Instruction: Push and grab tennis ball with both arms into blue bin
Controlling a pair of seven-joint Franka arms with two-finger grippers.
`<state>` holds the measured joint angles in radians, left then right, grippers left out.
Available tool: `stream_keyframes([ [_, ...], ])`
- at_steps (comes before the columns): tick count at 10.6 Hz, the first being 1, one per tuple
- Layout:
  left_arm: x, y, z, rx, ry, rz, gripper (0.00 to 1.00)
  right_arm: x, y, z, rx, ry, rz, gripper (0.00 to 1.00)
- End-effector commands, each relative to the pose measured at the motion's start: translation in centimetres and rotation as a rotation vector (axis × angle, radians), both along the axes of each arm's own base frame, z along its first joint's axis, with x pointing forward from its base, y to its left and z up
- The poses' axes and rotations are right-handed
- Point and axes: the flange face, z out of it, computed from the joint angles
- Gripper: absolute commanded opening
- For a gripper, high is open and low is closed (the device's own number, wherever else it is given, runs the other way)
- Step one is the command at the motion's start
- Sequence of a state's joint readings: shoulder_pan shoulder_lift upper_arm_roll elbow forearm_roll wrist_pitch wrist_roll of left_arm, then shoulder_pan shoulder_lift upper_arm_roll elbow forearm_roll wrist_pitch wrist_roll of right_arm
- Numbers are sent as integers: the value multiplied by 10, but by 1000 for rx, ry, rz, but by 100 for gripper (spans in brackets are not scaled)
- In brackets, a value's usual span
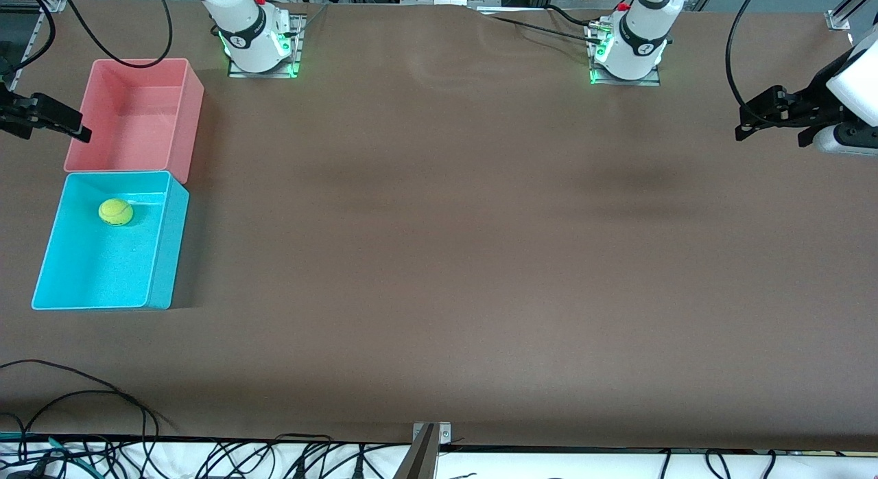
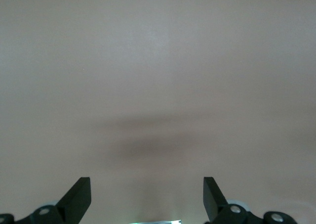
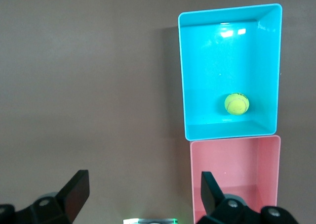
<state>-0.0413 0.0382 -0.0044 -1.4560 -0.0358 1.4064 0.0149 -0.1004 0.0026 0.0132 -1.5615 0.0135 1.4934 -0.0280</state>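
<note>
The tennis ball (image 1: 115, 212) is seen inside the blue bin (image 1: 159, 259), lower left, below the right tool (image 1: 77, 133). Both tools are held open and empty; the left tool (image 1: 744, 130) is parked upper right.

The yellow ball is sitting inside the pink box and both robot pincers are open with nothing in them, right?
Not quite. The tennis ball sits inside the blue bin, not the pink bin next to it; the front view and right wrist view both show this. The rest is right: the left pincer and right pincer are open with nothing in them.

Left end effector (image 1: 744, 125) raised, fingers spread; right end effector (image 1: 79, 132) likewise, empty
</note>
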Motion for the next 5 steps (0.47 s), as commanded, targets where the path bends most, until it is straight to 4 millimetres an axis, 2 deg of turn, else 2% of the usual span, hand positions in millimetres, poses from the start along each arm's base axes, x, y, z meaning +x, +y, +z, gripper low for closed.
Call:
stream_keyframes([
  [1, 1, -2, 7, -17, 1, 6, 100, -10, -1, 5, -14, -19, -15, 100],
  [5, 1, -5, 7, -37, 2, 4, 100, -11, -2, 6, -20, -20, -30, 100],
])
